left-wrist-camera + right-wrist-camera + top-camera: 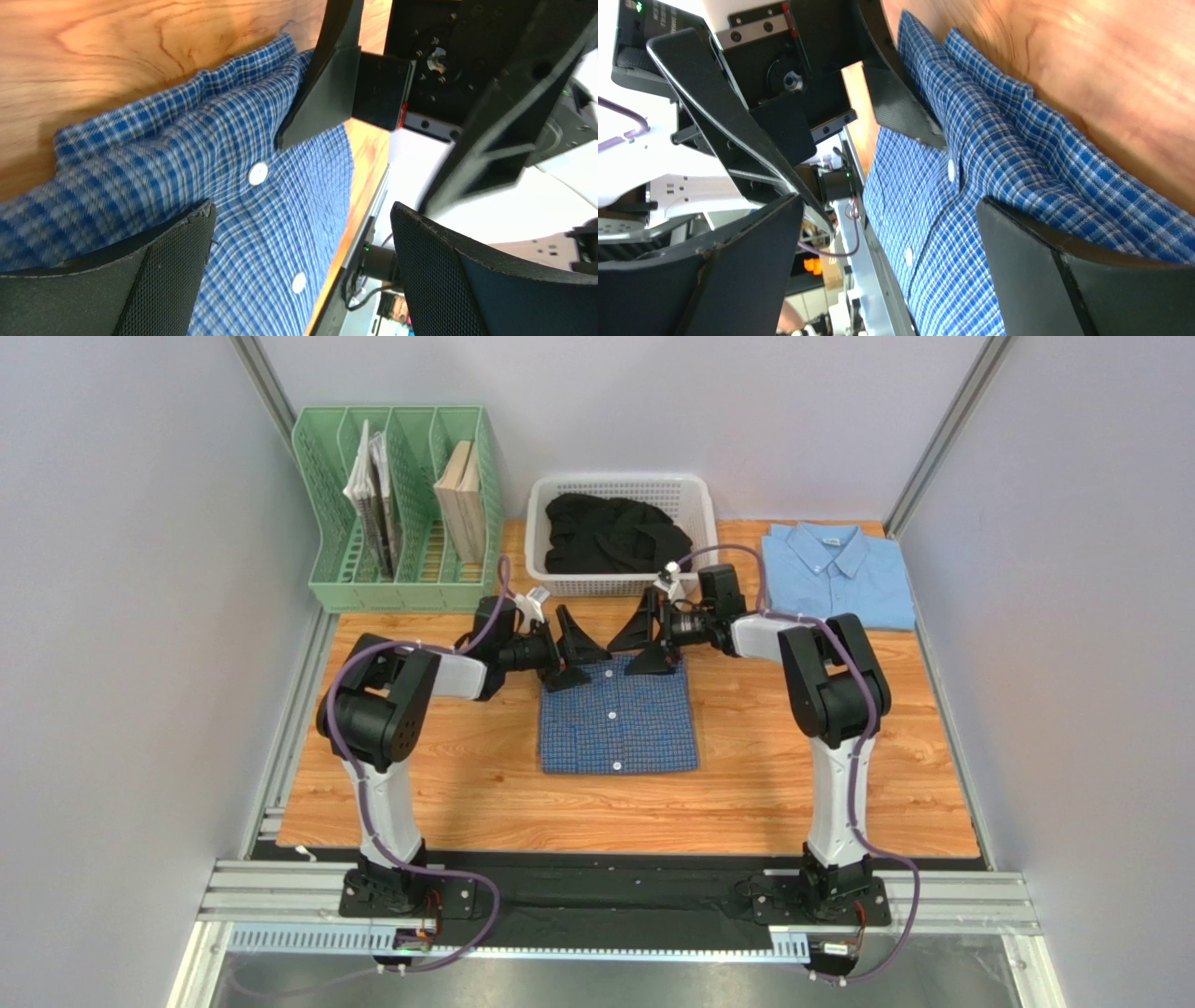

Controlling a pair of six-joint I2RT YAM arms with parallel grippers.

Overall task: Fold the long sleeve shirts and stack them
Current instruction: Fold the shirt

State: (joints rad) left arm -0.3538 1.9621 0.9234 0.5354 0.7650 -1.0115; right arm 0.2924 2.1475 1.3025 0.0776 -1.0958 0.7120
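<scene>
Left gripper (pixel 571 658) and right gripper (pixel 645 647) gape empty above the folded dark blue checked shirt (pixel 617 725) at the centre of the table (pixel 421 798); stacking it with the folded light blue shirt (pixel 838 577), far right corner, seemingly remains.

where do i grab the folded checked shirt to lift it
Probably the collar edge, one gripper per far corner, coming in low from the far side. The checked shirt lies flat as a folded rectangle, and the open left gripper and right gripper sit at that edge.

Lab cell: grey panel walls (pixel 140 644) enclose a wooden tabletop (pixel 477 805).
</scene>
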